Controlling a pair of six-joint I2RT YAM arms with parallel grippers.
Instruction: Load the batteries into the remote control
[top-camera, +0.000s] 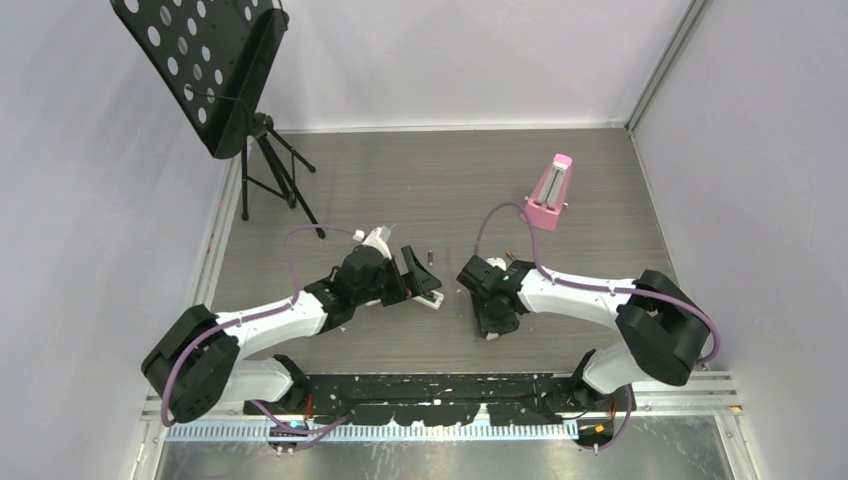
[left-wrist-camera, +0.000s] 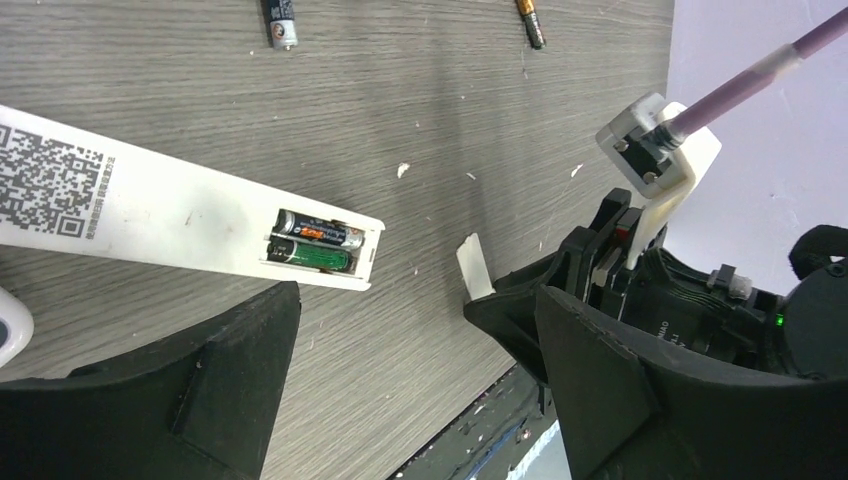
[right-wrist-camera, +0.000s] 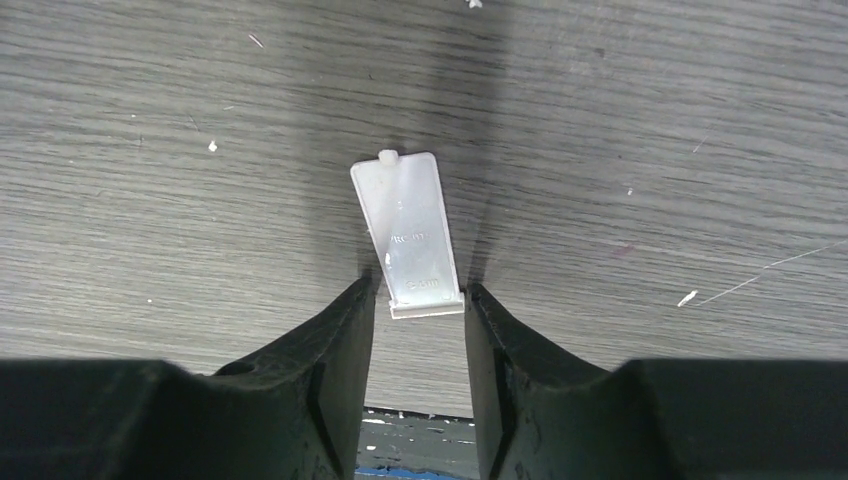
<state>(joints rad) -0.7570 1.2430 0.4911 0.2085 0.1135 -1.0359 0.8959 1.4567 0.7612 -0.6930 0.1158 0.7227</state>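
Note:
A long white remote (left-wrist-camera: 180, 215) with a QR label lies back up, its compartment open and holding two batteries (left-wrist-camera: 318, 245). Two more batteries lie loose on the table beyond it, one (left-wrist-camera: 280, 22) to the left and one (left-wrist-camera: 531, 22) to the right. I cannot tell whether a rounded white corner (left-wrist-camera: 8, 330) at the frame edge is the remote control. My left gripper (left-wrist-camera: 415, 300) hovers just short of the open compartment, open wide and empty. My right gripper (right-wrist-camera: 420, 290) rests tips-down on the table, part open around the near end of the flat white battery cover (right-wrist-camera: 408, 225).
A pink metronome (top-camera: 549, 192) stands at the back right and a black music stand (top-camera: 205, 70) at the back left. One loose battery (top-camera: 431, 256) lies between the two grippers. A dark rail (top-camera: 440, 390) runs along the table's near edge.

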